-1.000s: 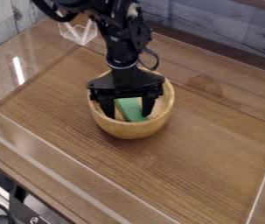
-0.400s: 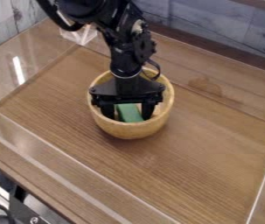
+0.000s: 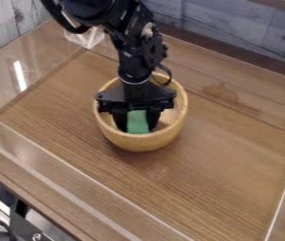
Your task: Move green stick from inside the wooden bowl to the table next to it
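Observation:
The wooden bowl [image 3: 139, 133] sits near the middle of the table [image 3: 220, 179]. Inside it lies the green stick [image 3: 137, 122], partly covered by the black arm reaching down from above. My gripper [image 3: 138, 115] is down inside the bowl, its two black fingers pressed against either side of the green stick, shut on it. The stick's upper end is hidden behind the gripper.
Low clear acrylic walls [image 3: 32, 155] border the tabletop on the left, front and right. Bare wood surrounds the bowl on all sides. A grey plank wall [image 3: 251, 28] stands behind the table.
The gripper sank a little deeper into the bowl, then its fingers drew together onto the green stick. The bowl stayed where it was.

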